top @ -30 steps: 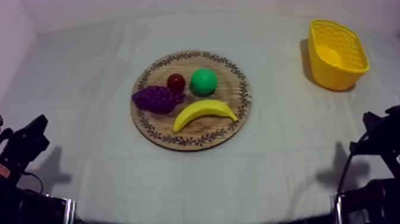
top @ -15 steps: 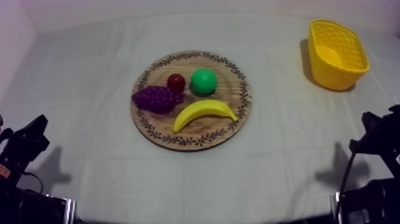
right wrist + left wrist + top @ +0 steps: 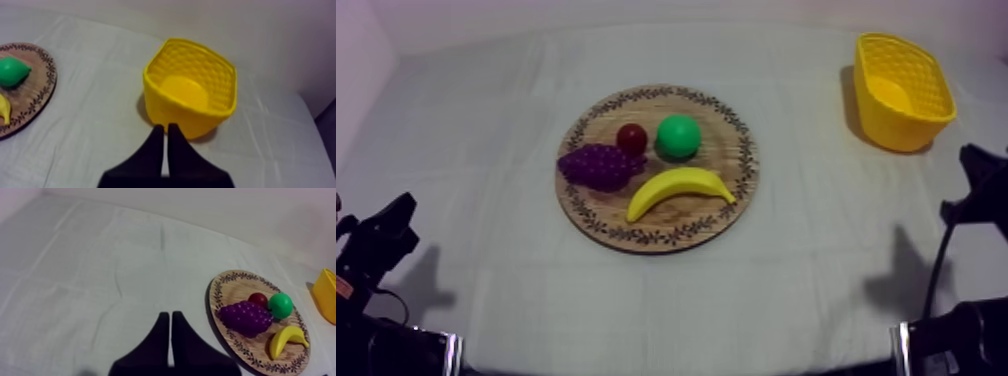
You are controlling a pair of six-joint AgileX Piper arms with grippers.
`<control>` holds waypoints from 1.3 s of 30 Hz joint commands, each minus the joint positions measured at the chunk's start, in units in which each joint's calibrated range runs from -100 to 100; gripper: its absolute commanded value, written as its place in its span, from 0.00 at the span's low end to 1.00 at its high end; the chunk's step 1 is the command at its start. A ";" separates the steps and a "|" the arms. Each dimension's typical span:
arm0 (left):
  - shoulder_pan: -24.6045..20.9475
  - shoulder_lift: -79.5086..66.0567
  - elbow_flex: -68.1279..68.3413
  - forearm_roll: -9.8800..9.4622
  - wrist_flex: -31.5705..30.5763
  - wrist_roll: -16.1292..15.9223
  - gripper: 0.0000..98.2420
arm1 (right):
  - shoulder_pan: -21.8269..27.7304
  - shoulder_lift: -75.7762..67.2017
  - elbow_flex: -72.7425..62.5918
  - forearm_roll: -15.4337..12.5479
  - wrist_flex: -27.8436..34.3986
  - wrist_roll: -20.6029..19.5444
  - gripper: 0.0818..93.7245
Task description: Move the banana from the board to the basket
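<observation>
The banana (image 3: 679, 191) is pictured lying on the wooden board (image 3: 721, 140) at mid-worktop (image 3: 476, 140), just beside the grapes (image 3: 596, 165); the yellow basket (image 3: 901, 128) is set well apart at the right; the left claw (image 3: 170, 315) and right claw (image 3: 165, 128) are each pressed together on nothing, the latter faced towards the basket.

Top view slanting down over table (image 3: 486, 120), wrist views low, both apparently sharing board (image 3: 41, 100)

Looks like a robot lab setup tbh: plain grey-white cloth-covered table (image 3: 816, 290), bare pale wall (image 3: 260, 20) behind, toy banana (image 3: 676, 185) staged on a patterned wooden board (image 3: 733, 160).
</observation>
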 commanded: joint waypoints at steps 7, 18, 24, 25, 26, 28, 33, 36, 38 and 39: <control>0.00 0.00 -0.03 -0.04 0.06 0.00 0.00 | 0.54 20.40 -25.55 -3.51 10.12 2.60 0.01; 0.00 0.00 -0.03 -0.04 0.06 0.00 0.00 | -4.74 42.64 -51.57 -7.12 24.86 6.99 0.01; 0.00 0.00 -0.03 -0.04 0.06 0.01 0.00 | -8.56 51.24 -58.98 -9.06 30.16 10.11 0.01; 0.00 0.00 -0.03 -0.04 0.06 0.02 0.00 | -9.25 52.46 -59.70 -9.39 30.76 10.59 0.01; 0.00 0.00 -0.03 -0.04 0.06 0.01 0.00 | -10.08 53.66 -60.34 -9.56 31.29 10.99 0.01; 0.00 0.00 -0.03 -0.04 0.06 0.01 0.00 | -11.70 55.98 -61.45 -9.84 32.40 11.75 0.02; 0.00 0.00 -0.03 -0.04 0.06 0.03 0.00 | -15.91 62.00 -63.80 -10.20 35.30 13.44 0.03; 0.00 0.00 -0.03 -0.04 0.06 0.01 0.00 | -18.28 65.52 -64.71 -10.27 36.41 14.00 0.03; 0.00 0.00 -0.03 -0.04 0.06 0.01 0.00 | -19.69 67.55 -64.99 -10.36 36.74 14.39 0.03; 0.00 0.00 -0.03 -0.04 0.06 0.00 0.00 | -20.28 68.48 -65.08 -10.45 36.84 14.60 0.03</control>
